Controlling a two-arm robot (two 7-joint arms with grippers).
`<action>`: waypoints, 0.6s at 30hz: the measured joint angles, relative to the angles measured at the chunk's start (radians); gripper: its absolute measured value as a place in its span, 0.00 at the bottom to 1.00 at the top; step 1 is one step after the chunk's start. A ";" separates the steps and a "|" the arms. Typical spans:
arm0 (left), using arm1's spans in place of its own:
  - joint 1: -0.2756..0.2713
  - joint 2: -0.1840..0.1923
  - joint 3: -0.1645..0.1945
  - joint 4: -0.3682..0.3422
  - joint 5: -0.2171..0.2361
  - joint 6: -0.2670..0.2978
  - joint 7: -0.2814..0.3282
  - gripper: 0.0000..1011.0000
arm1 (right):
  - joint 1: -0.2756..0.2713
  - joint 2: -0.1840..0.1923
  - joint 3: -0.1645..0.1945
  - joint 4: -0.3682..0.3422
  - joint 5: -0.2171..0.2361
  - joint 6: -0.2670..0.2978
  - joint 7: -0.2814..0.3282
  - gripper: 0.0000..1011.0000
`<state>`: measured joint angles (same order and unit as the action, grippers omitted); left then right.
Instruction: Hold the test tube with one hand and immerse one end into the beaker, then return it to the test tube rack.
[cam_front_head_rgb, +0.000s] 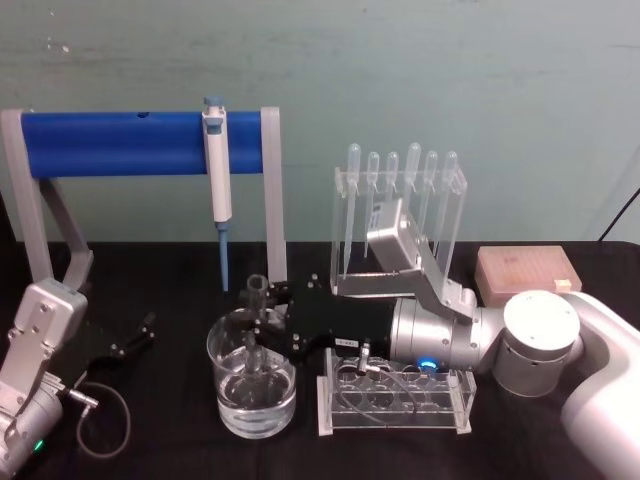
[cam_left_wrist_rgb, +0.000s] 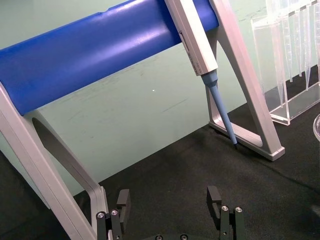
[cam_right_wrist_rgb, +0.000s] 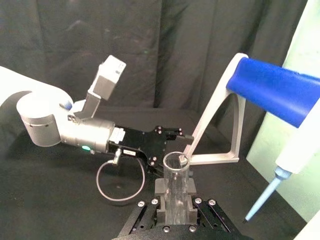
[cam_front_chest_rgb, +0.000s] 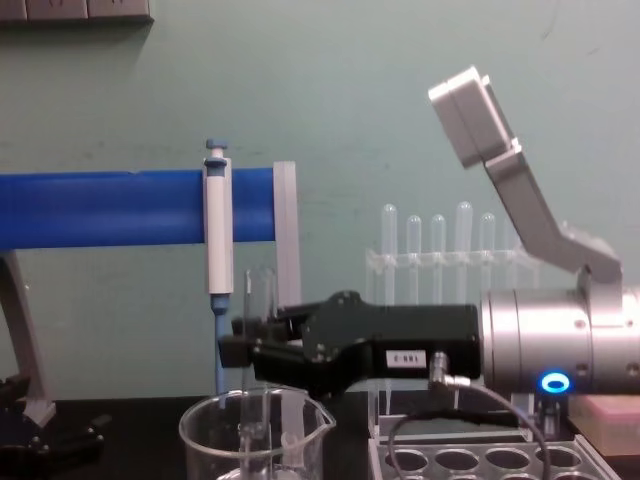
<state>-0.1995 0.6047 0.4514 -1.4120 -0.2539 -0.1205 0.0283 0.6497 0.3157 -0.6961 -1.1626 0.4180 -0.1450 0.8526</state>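
Over the beaker (cam_front_head_rgb: 255, 415) near the desk's front edge, your right gripper (cam_front_head_rgb: 262, 322) pinches the test tube (cam_front_head_rgb: 256, 290); if you lift it tilted, glass may knock the rim. Left gripper (cam_left_wrist_rgb: 167, 200) rests spread, left edge.

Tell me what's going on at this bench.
The right gripper is shut on the test tube. It holds the tube upright with its lower end down inside the beaker, which contains clear liquid. The clear test tube rack stands beside the beaker, where the tube is to be returned. The left gripper sits open off to the left, idle.
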 joint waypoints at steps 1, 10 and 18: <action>0.000 0.000 0.000 0.000 0.000 0.000 0.000 0.99 | 0.000 0.002 0.000 -0.008 0.001 0.005 -0.001 0.22; 0.000 0.000 0.000 0.000 0.000 0.000 0.000 0.99 | 0.013 0.030 -0.001 -0.082 0.007 0.041 -0.015 0.22; 0.000 0.000 0.000 0.000 0.000 0.000 0.000 0.99 | 0.032 0.049 0.001 -0.121 0.023 0.063 -0.016 0.22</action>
<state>-0.1995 0.6047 0.4514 -1.4120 -0.2539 -0.1205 0.0283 0.6816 0.3646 -0.6949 -1.2839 0.4409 -0.0822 0.8364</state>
